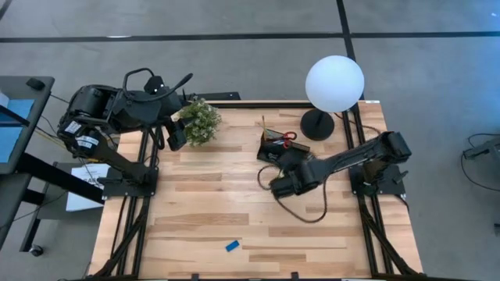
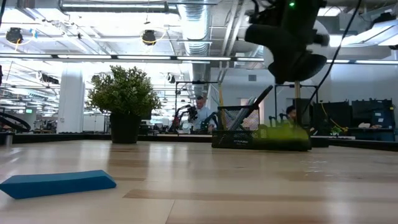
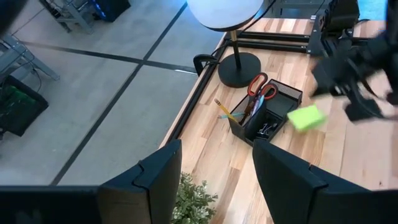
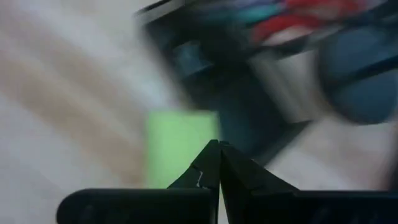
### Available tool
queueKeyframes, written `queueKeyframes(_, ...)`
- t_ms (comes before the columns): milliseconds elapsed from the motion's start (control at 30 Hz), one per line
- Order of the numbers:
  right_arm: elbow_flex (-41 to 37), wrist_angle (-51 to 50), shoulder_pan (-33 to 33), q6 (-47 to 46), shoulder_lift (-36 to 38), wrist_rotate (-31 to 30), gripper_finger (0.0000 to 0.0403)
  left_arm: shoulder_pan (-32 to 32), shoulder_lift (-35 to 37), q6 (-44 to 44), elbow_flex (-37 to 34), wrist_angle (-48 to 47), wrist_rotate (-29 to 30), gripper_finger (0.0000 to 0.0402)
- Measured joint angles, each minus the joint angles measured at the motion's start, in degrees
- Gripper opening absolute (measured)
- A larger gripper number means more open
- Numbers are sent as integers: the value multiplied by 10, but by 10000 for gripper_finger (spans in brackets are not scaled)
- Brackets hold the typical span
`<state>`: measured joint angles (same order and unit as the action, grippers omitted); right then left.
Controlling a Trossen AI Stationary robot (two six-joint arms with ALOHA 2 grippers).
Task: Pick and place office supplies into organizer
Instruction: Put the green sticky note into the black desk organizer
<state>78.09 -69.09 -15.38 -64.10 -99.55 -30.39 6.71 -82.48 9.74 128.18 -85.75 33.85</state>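
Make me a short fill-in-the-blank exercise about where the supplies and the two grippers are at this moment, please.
1. The scissors standing in the organizer have ____ handles.
2. The lime-green sticky-note pad is held in the right gripper near the ____.
3. The one supply lying far from the organizer, near the table's front edge, is the blue ____.
4. The right gripper's fingers are ____, while the left gripper waits above the plant.

Missing words: red; organizer; eraser; shut

Open-plan lab, exposed ducts (image 2: 193, 18), workstations
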Motion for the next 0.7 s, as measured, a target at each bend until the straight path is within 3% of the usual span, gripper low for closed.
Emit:
queueKeyframes(167, 1, -102, 49, 1, 46, -60, 0, 0, 0, 3, 0, 1, 0, 194)
queueKeyframes(333, 1, -55, 89, 35, 66, -28, 0, 0, 0, 13, 0, 1, -1, 194)
queueKeyframes(500, 1, 31, 59, 66, 71, 10, 0, 0, 0, 22, 0, 1, -5, 194)
queueKeyframes(700, 0, 25, -26, 32, 70, 32, 0, 0, 0, 35, 0, -24, -6, 194)
